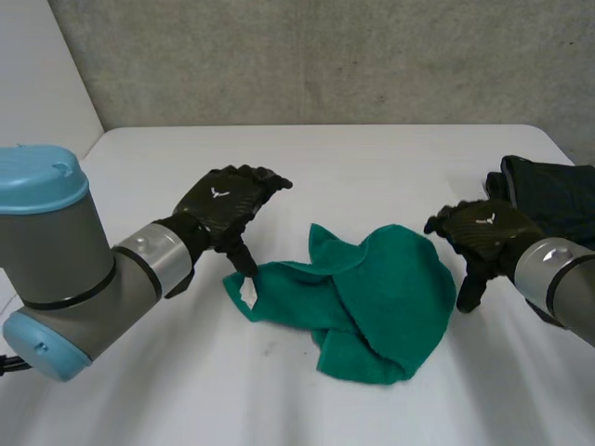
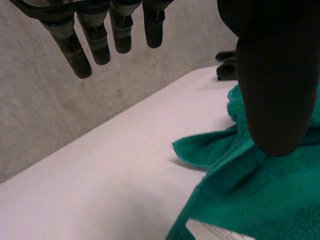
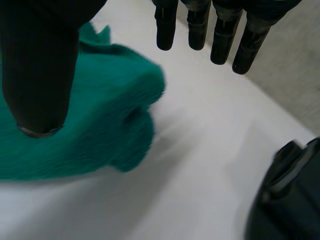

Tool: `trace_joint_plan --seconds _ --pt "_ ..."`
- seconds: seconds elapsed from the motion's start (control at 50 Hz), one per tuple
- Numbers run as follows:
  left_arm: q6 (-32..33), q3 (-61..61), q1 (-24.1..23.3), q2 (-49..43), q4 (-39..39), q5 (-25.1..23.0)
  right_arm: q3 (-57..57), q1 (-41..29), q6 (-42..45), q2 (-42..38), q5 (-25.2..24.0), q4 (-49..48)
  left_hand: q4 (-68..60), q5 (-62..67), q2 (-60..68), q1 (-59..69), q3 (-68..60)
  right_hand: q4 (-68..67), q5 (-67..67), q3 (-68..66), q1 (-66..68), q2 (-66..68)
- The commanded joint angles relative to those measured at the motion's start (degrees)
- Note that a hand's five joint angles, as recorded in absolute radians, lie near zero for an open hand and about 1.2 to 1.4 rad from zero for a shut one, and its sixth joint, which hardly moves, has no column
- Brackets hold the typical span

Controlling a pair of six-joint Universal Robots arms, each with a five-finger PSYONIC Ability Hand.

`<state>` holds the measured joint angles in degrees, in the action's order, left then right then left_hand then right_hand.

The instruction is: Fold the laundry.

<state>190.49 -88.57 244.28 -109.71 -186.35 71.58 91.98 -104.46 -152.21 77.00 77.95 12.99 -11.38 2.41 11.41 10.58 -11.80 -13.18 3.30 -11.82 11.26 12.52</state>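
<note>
A green towel (image 1: 372,297) lies crumpled in the middle of the white table (image 1: 372,158). My left hand (image 1: 228,209) hovers at its left corner, open, with straight fingers and the thumb pointing down at the corner by a white label (image 2: 215,232). In the left wrist view my left hand (image 2: 275,75) has its thumb just over the green towel (image 2: 250,190), holding nothing. My right hand (image 1: 483,232) is open beside the towel's right edge. In the right wrist view my right hand (image 3: 40,65) keeps its thumb above the green towel (image 3: 100,110).
A pile of dark cloth (image 1: 553,195) lies at the table's right edge, just behind my right hand, and the dark pile (image 3: 290,200) is also close beside that hand. A grey wall stands behind the table.
</note>
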Motion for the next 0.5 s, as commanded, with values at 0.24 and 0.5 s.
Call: trace_joint_plan --seconds 0.24,0.5 --pt "3.22 10.52 -2.67 -17.2 5.82 0.14 2.59 1.18 -5.37 -4.65 0.01 -8.08 -8.92 7.88 8.88 9.71 -8.5 3.18 -3.3 1.82 -1.26 -2.52" --pt "3.22 13.51 -3.28 -21.51 6.61 0.58 -9.27 9.09 -15.65 -14.23 -9.91 4.15 -56.47 55.44 56.44 57.26 -56.05 3.18 -3.3 1.82 -1.26 -2.52"
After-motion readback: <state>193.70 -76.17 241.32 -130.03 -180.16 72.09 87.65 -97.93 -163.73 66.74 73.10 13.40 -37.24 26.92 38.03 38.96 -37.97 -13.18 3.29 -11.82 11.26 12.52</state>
